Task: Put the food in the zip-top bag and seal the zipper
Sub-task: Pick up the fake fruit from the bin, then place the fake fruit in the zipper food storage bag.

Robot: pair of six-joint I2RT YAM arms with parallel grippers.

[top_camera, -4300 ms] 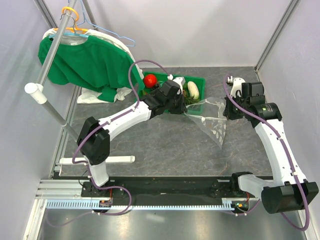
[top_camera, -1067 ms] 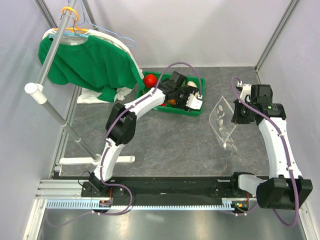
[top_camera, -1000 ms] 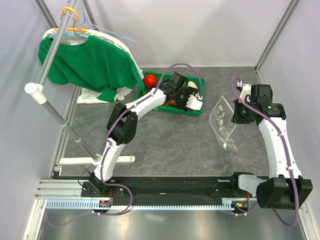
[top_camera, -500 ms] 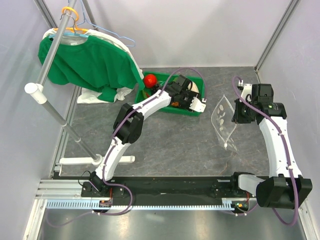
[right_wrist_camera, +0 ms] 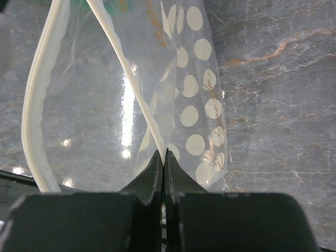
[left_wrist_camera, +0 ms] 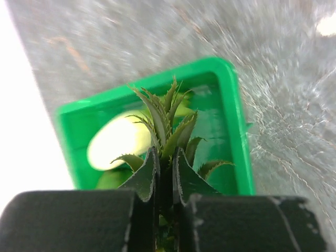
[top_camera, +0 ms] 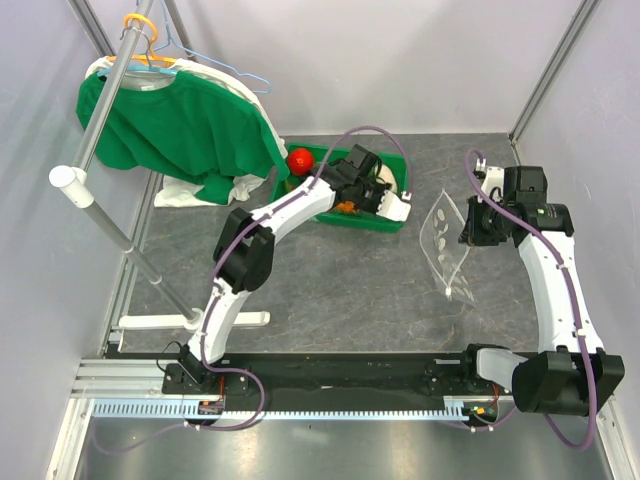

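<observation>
Green crown leaves of the pineapple (left_wrist_camera: pixel 167 118) are pinched between the nearly closed fingers of the left hand (left_wrist_camera: pixel 165 160), above the green tray (left_wrist_camera: pixel 233 115) where the white oblong vegetable (left_wrist_camera: pixel 116 143) lies. The red tomato (top_camera: pixel 300 160) sits at the tray's far-left corner. The right hand (right_wrist_camera: pixel 164 157) is clamped tight on the zipper (right_wrist_camera: pixel 130 84) of the zip-top bag (right_wrist_camera: pixel 197 79), held with its mouth gaping over the grey bench (top_camera: pixel 340 290), apart from the tray. A green shirt (top_camera: pixel 170 115) hangs at the far left.

Bare tabletop (top_camera: pixel 400 280) is lying open between the green tray (top_camera: pixel 372 227) and the zip-top bag (top_camera: pixel 445 240), whose mouth is gaping where the right gripper (right_wrist_camera: pixel 164 155) is pinching one lip. The left gripper (left_wrist_camera: pixel 165 157) is crowding the tray, pinching the pineapple (left_wrist_camera: pixel 164 121) by its crown, while the hanging shirt (top_camera: pixel 170 120) is blocking the far left.
</observation>
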